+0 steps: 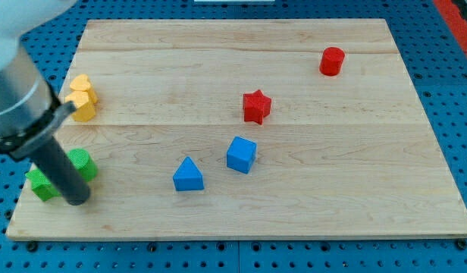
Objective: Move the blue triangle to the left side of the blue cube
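Observation:
The blue triangle (pixel 188 174) lies on the wooden board (pixel 309 189), below the middle. The blue cube (pixel 241 155) sits just to its right and slightly higher, with a small gap between them. My tip (pixel 76 199) is at the end of the dark rod near the board's lower left corner, far to the left of the blue triangle. It stands among the green blocks and touches neither blue block.
A green block (pixel 83 163) and another green block (pixel 41 184) sit by my tip, partly hidden by the rod. A yellow block (pixel 83 98) is at the left edge. A red star (pixel 256 106) is at centre, a red cylinder (pixel 332 61) at upper right.

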{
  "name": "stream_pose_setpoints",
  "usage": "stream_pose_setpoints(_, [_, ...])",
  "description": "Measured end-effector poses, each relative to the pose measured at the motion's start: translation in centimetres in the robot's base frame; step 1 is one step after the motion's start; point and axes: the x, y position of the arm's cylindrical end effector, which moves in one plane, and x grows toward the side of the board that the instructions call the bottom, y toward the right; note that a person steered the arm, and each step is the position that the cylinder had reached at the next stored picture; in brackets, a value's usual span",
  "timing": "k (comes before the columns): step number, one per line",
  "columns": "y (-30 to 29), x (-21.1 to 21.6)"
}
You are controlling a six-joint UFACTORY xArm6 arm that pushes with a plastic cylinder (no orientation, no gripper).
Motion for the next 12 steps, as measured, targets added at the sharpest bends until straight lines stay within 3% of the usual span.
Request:
stream_pose_setpoints(1, [5.1,0.4])
stream_pose_setpoints(10, [13.4,-1.6])
stream_pose_setpoints(11, [13.6,-5.3])
stream_pose_setpoints(12, [13.9,-3.7])
